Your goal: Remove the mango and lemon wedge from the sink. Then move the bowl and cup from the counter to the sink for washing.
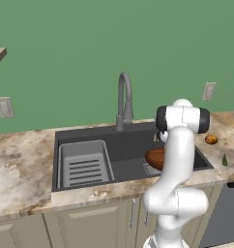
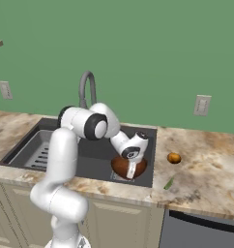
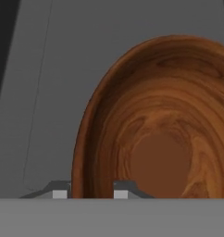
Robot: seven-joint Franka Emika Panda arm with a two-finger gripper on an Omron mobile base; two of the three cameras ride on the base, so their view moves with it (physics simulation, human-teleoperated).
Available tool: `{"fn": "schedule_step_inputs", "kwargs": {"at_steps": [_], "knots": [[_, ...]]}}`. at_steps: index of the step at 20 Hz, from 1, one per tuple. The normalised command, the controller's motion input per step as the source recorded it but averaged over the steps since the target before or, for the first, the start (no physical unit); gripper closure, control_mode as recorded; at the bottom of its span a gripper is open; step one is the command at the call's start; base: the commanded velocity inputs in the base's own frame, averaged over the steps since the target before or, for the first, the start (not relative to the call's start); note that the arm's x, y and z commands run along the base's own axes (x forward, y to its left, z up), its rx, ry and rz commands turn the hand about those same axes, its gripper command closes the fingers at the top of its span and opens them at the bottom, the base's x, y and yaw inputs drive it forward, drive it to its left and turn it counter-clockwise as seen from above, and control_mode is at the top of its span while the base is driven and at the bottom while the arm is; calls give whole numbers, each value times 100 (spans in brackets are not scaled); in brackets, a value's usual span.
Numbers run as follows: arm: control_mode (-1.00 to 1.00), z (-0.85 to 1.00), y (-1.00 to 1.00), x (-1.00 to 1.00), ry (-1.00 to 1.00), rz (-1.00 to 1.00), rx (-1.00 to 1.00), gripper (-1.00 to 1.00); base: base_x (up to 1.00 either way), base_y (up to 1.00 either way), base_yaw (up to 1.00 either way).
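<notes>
While the white arm bends down over the right half of the sink (image 2: 22,145), its gripper (image 3: 88,187) straddles the rim of the reddish-brown bowl (image 3: 160,134): in the hand view one finger tip sits outside the rim at lower left and the other just inside it, so the jaws are around the rim. In the right base view the bowl (image 2: 123,166) sits low at the centre of the frame, inside the basin near its right front corner, with the hand directly over it. In the left base view part of the bowl (image 1: 155,157) peeks out from behind the forearm, right of centre.

On the marbled counter (image 2: 211,164) to the right of the basin lies the mango (image 2: 174,158), well apart from the bowl. The lemon wedge (image 2: 168,183) lies nearer the counter's front edge, below the mango in the frame. In the left base view both lie at the right edge, mango (image 1: 211,140) above wedge (image 1: 225,160).

A lighter grey slotted tray (image 1: 85,164) fills the left part of the sink, and the gooseneck faucet (image 1: 124,99) rises behind the basin at centre frame.
</notes>
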Motion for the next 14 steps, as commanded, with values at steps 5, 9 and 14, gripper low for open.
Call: {"fn": "schedule_step_inputs", "kwargs": {"at_steps": [5, 9, 14], "knots": [[-100, -10, -3, 13, -2, 0, 0, 100, 0, 0, 0], [-100, -11, 0, 1, -1, 0, 0, 100, 0, 0, 0], [-100, -13, 0, 0, 0, 0, 0, 100, 0, 0, 0]]}}
